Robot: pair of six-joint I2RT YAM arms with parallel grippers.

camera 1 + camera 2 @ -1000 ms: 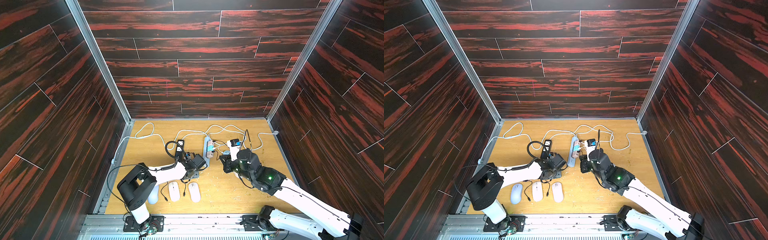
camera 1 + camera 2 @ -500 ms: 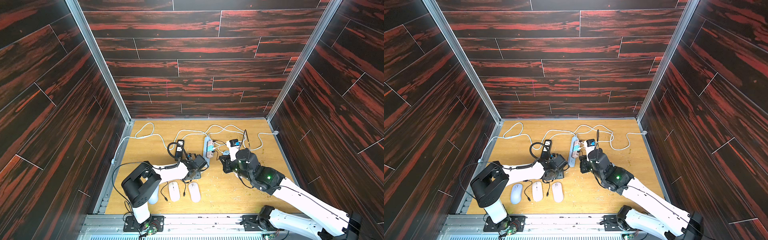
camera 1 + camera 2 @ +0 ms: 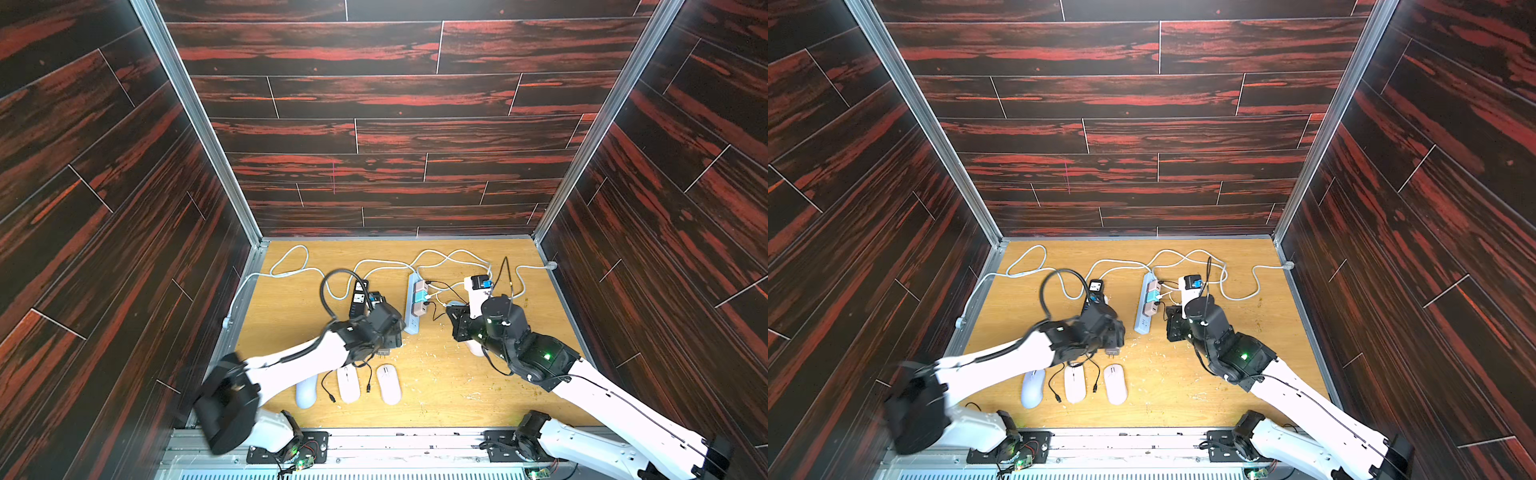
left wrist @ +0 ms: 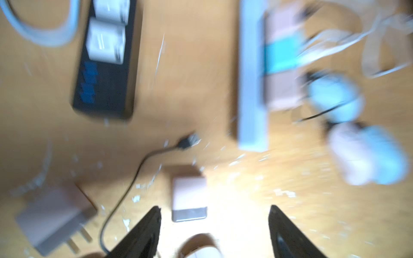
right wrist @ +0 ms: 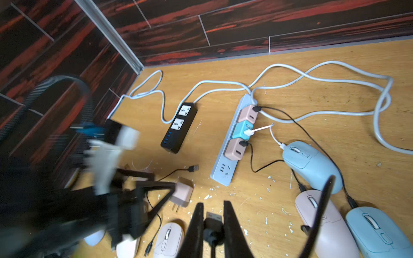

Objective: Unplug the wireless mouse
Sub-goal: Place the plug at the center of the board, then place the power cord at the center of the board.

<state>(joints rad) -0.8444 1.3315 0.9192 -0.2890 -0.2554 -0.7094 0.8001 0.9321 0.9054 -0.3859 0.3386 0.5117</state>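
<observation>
Wireless mouse (image 5: 311,165) lies beside the power strip (image 5: 225,156), white cable (image 5: 259,129) still in — right gripper (image 5: 212,203) clamps a loose black USB plug (image 5: 214,217), left gripper (image 4: 214,208) gapes over a pink charger (image 4: 188,194) — dragging that lead could snag it

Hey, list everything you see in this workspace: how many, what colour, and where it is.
black power strip: one, black, left of centre.
pale blue power strip: one, pale blue, centre.
plugged adapters: three, two pink, one teal, on the pale strip.
loose adapters: two, pinkish, by the left gripper.
front mice: three, one pale blue, two pink, front row.
right mice: three, two blue, one pink, under the right arm.
power cords: two, pale grey, looped at the back.
USB cables: several, black, one white, among the mice.
left gripper: one, black, open.
right gripper: one, black, shut on a black USB plug.
</observation>
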